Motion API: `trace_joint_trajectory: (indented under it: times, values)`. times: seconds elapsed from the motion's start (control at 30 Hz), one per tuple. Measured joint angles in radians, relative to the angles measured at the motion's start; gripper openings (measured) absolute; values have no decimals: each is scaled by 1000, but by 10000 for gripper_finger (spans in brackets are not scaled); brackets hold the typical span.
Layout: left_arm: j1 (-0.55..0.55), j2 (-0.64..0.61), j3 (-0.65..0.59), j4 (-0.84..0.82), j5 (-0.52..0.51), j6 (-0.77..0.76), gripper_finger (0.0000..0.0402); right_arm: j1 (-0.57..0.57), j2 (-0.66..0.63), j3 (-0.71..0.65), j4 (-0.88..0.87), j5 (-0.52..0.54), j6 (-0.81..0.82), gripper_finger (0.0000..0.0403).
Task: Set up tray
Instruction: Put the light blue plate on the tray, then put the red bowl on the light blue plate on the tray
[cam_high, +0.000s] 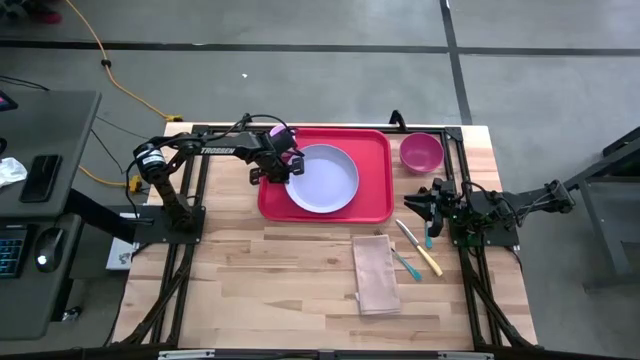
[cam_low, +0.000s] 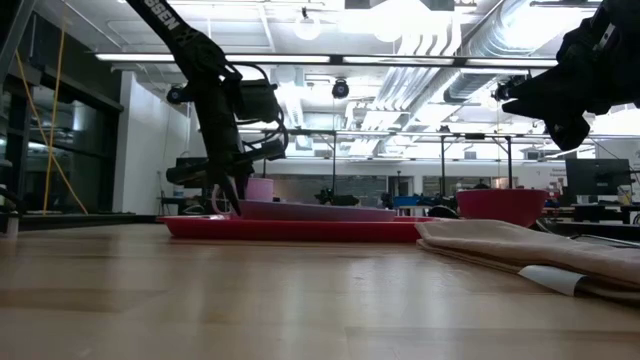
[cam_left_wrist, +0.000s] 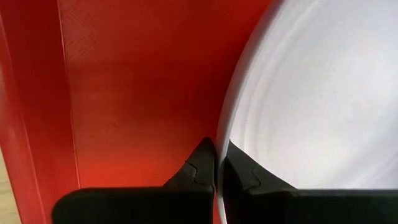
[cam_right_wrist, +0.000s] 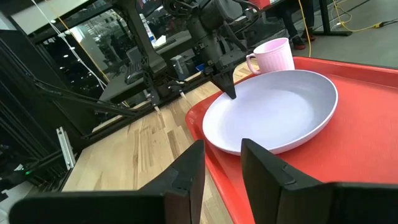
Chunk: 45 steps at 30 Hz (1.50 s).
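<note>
Nearest the low camera: a folded beige cloth napkin (cam_low: 520, 250) lies flat on the wooden table (cam_high: 270, 280), toward the front right. Beside it, toward the right arm, lie a knife (cam_high: 418, 246) with a pale handle and a second utensil (cam_high: 405, 264) with a teal handle, side by side.

The red tray (cam_high: 372, 172) sits flat at the back centre of the table. The lavender plate (cam_high: 322, 179) lies on it, left of the tray's middle. A pink cup (cam_right_wrist: 272, 55) stands at the tray's back left corner, just behind the plate. A magenta bowl (cam_high: 421, 152) stands on the table just off the tray's right edge.

Left gripper (cam_left_wrist: 216, 163): down at the plate's left edge; the fingers (cam_left_wrist: 198, 163) are pinched on the plate's rim, one outside over the tray floor, one inside over the plate. The low view shows the plate's left side slightly raised.

Right gripper (cam_right_wrist: 222, 163): holding off at the right side of the table, near the knife, aimed toward the tray. Jaws partly apart, nothing between them.
</note>
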<state>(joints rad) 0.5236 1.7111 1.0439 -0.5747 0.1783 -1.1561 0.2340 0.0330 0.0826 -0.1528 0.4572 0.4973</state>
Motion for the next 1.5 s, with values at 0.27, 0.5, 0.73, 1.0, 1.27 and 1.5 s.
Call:
trace_joint_trajectory:
  times: [0.27,0.5,0.73,1.0,1.27,1.5]
  values:
    - [0,0,0,0,0,0,38,0,0,0,0,0,0,83]
    - [0,0,0,1,-2,0,52,0,0,0,0,0,0,83]
    - [0,0,-1,2,-5,-2,129,0,0,0,0,0,0,83]
    - [0,0,-1,2,-4,-7,191,0,0,0,0,0,0,83]
    - [0,-9,7,-2,-4,-3,214,0,0,0,0,0,0,83]
    - [-1,-9,54,-22,8,19,217,0,0,0,0,0,0,83]
